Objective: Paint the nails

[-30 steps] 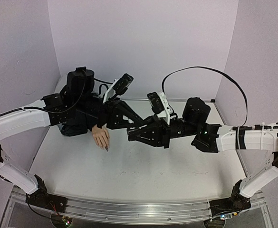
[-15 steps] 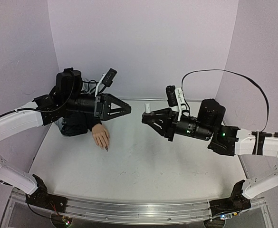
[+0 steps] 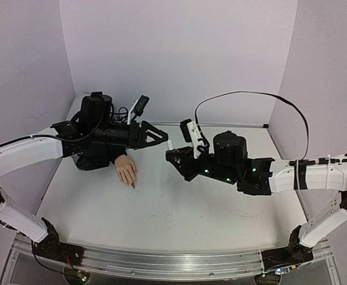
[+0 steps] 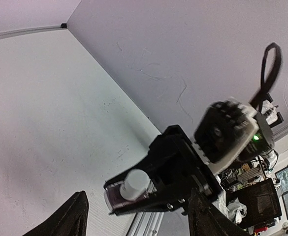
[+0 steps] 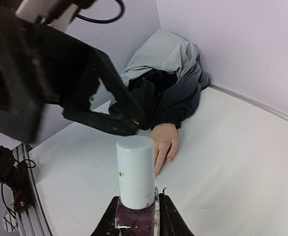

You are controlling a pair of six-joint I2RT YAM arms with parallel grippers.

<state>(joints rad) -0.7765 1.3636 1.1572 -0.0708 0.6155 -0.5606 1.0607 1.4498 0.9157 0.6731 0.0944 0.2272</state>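
Right hand (image 5: 136, 223) is closed on a nail-polish bottle (image 5: 135, 182). Its two fingers (image 5: 167, 216) pinch the dark purple glass low down. The white cap (image 4: 134, 183) stands up clear of them, roughly upright in the right wrist view. The bottle is held in the air above the table (image 3: 179, 208), about mid-width and toward the far side.

Left hand (image 3: 162, 138) is open. In the left wrist view its two fingers (image 4: 77, 216) are well apart, and the cap shows in the gap between them, farther off. From above, the left fingertips point right and sit just beside the cap. Cannot tell whether they touch it. The right wrist view has a black left finger ending just above and behind the cap top, contact also unclear.

The two hands meet nose to nose, left arm reaching in from the left and right arm from the right.

The mannequin hand (image 3: 126, 171) lies flat on the table, left of centre, under the left arm. Its fingers point toward the near side. It is down and to the left of the bottle, apart from both robot hands.

The nails (image 5: 169, 158) are at its fingertips. They are too small to read colour on most of them, though one fingertip looks dark from above.

The black sleeve (image 5: 171, 105) runs back from the wrist into the far-left corner. A grey cloth (image 5: 168, 49) is bunched over it against the lilac wall (image 3: 179, 59).

A black cable (image 3: 250, 94) loops up over the right arm.
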